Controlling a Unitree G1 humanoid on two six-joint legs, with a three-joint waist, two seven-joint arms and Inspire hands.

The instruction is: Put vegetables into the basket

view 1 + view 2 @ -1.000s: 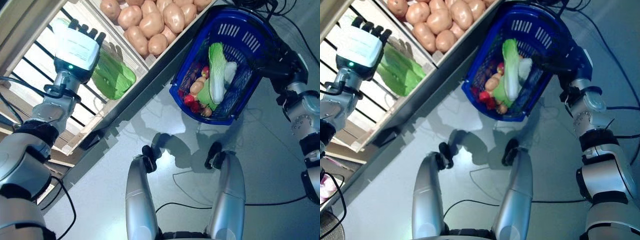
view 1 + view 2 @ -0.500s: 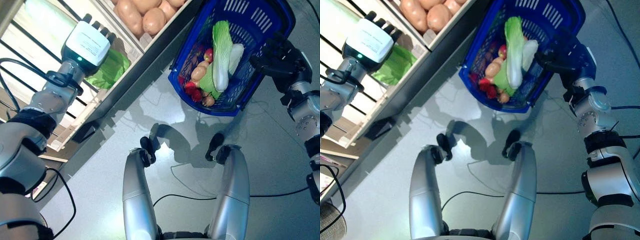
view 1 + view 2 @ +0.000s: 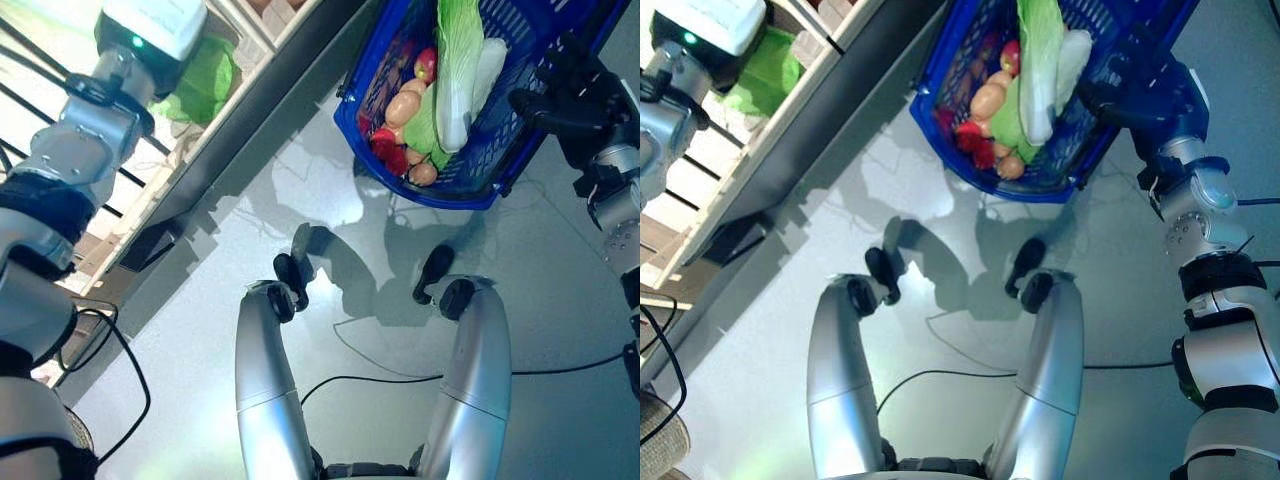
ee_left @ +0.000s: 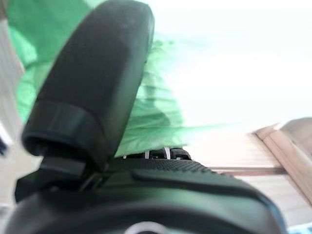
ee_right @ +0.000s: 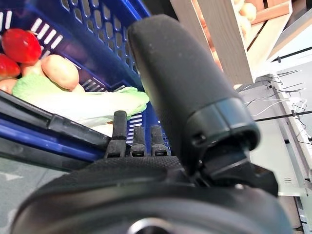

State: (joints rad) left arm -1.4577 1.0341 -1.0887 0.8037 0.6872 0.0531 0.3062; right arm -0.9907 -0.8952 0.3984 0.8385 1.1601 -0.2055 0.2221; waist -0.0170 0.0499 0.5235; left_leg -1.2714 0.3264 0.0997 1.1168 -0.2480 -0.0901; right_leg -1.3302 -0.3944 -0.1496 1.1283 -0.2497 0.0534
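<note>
Left eye view, one basket (image 3: 520, 170), several potatoes (image 3: 402, 106)

**Hidden and cut off**

The left hand (image 3: 150, 25) is cut by the top edge, its fingers hidden behind its white back. The leafy greens (image 3: 205, 80) are half covered by it (and blurred in the left wrist view). The basket (image 3: 470, 180) runs past the top edge.

Smooth grey floor (image 3: 250, 200) fills most of frame, glossy, bright reflections. Wooden slatted shelf (image 3: 790, 115) runs diagonally across upper left, grey edge strip along it. Strong light behind slats, far left.
</note>
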